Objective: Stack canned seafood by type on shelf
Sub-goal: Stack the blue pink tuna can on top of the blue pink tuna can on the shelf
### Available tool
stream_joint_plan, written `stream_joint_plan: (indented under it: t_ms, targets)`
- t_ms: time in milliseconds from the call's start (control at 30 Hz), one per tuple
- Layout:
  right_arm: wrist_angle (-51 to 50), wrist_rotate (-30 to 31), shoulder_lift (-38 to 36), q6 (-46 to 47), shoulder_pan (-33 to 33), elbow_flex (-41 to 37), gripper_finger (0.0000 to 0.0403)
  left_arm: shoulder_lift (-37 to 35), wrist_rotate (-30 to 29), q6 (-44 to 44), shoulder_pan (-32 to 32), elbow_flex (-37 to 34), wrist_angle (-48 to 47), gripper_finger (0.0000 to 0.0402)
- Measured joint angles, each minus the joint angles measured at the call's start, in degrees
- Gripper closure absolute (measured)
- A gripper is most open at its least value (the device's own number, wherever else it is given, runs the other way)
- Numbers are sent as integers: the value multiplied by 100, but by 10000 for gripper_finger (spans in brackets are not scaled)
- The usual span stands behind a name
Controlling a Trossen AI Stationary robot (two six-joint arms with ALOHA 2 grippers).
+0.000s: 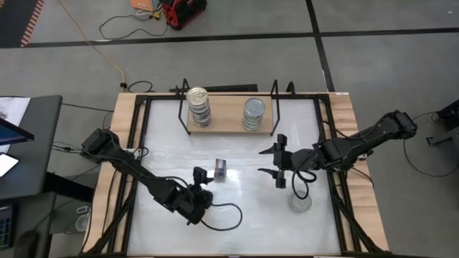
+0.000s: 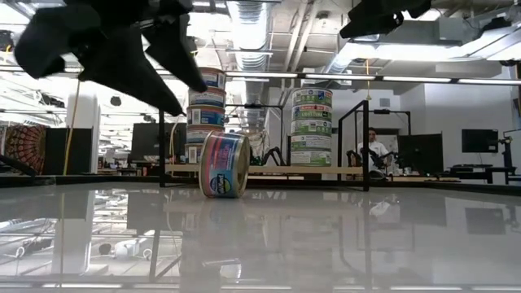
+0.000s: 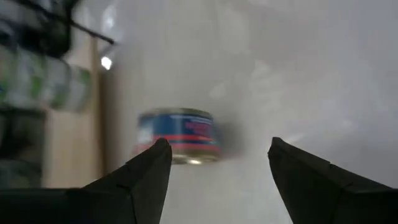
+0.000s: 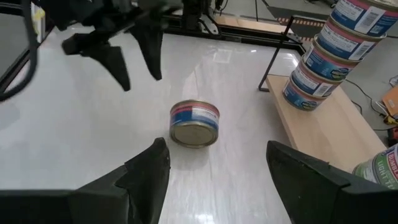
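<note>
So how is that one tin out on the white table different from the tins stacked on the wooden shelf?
The loose tin stands on its rim, tipped on edge on the table; the shelf tins lie flat. It sits alone, while the blue-label stack and the green-label stack are piled several high on the shelf. Its blue-and-red label matches the blue-label stack, not the green one. All are small round cans.
</note>
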Motion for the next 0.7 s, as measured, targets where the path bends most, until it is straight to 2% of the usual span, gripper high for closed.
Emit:
stream_joint_plan:
  t_ms: [67, 167, 267, 433, 533, 700]
  targets:
    - [-85, -2, 0, 9, 0, 0, 111, 0, -208, 427, 16, 0, 45, 143]
    - [-502, -1, -51, 247, 21, 0, 111, 0, -514, 309, 98, 4, 100, 143]
    - [-1098, 0, -240, 702, 81, 0, 111, 0, 31, 155, 383, 230, -135, 143]
    - [-1503, 21, -579, 1166, 94, 0, 111, 0, 502, 732, 630, 691, -340, 143]
    - [-1548, 127, -647, 1212, 94, 0, 111, 0, 777, 108, 901, 1016, -548, 143]
    - [-1618, 156, -633, 1217, 94, 0, 111, 0, 1043, -1697, 1218, 1123, -585, 143]
